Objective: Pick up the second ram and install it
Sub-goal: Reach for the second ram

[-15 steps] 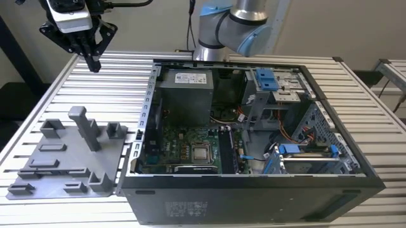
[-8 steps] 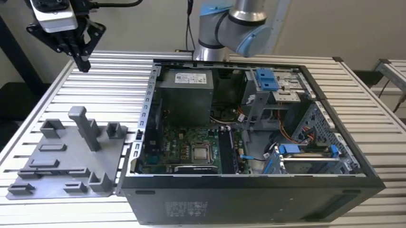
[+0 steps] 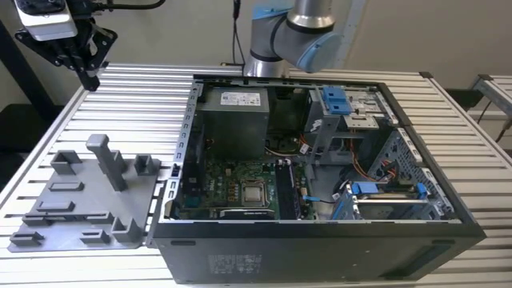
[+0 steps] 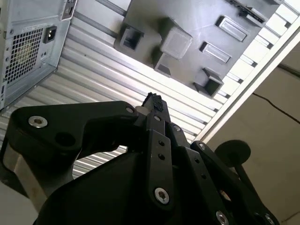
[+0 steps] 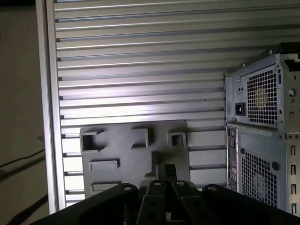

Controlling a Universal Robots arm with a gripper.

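- tool (image 3: 90, 80) fingers pressed together, gripping nothing, raised over the bench (image 3: 132, 102) beyond grey tray (image 3: 84, 183)
- second ram: can't tell where it lies
- open computer case (image 3: 320, 252) beside tray

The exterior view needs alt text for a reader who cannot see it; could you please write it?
A black gripper hangs above a silver slatted table, on the exterior view's left. Nearer the camera lies a grey plastic tray with upright blocks, beside an open black computer case showing its green motherboard.
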